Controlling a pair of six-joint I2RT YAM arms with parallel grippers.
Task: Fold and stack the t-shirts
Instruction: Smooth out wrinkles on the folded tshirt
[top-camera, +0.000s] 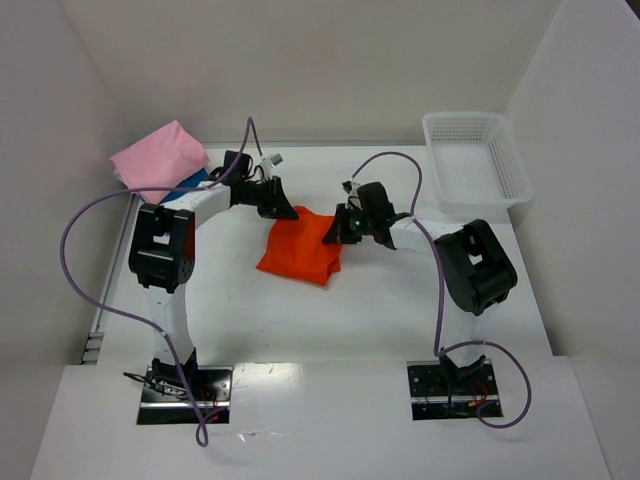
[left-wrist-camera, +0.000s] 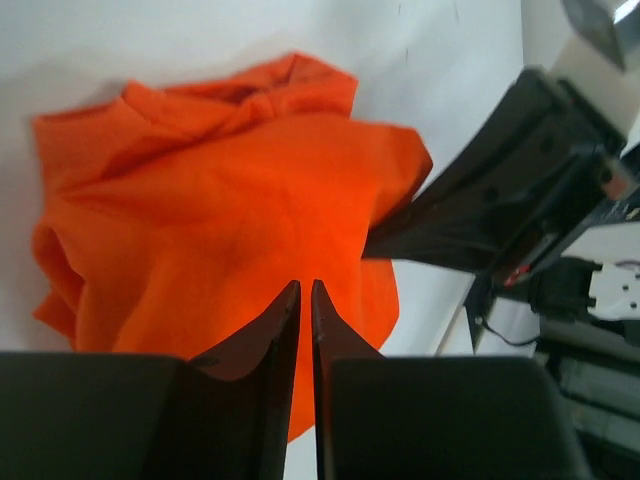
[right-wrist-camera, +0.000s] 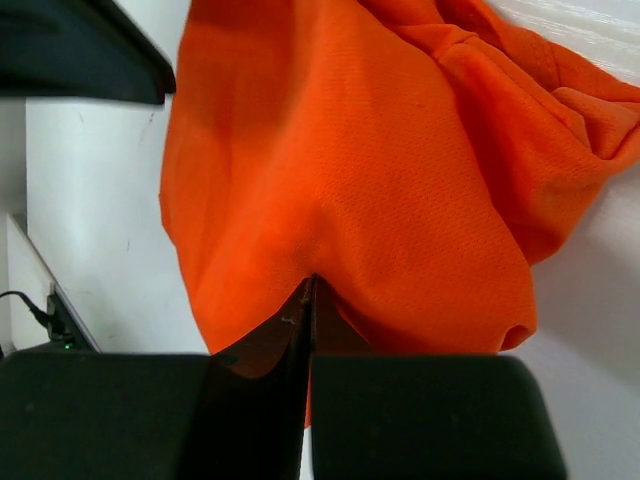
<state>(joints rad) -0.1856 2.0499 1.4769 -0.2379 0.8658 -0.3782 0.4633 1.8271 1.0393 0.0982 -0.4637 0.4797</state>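
Edges of orange t-shirt (top-camera: 296, 256): right claw (right-wrist-camera: 309, 284) clamped on one, left claw (left-wrist-camera: 305, 287) nearly together at another, hold unclear.

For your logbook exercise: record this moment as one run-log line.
left gripper: closed to a slit over orange t-shirt, hold unclear | right gripper: shut on orange t-shirt | pink t-shirt: far left

Both arms bend inward toward each other, left pincer (top-camera: 287, 212) jaws almost touching, right pincer (top-camera: 333, 233) pinched shut on the orange t-shirt (top-camera: 300, 255).
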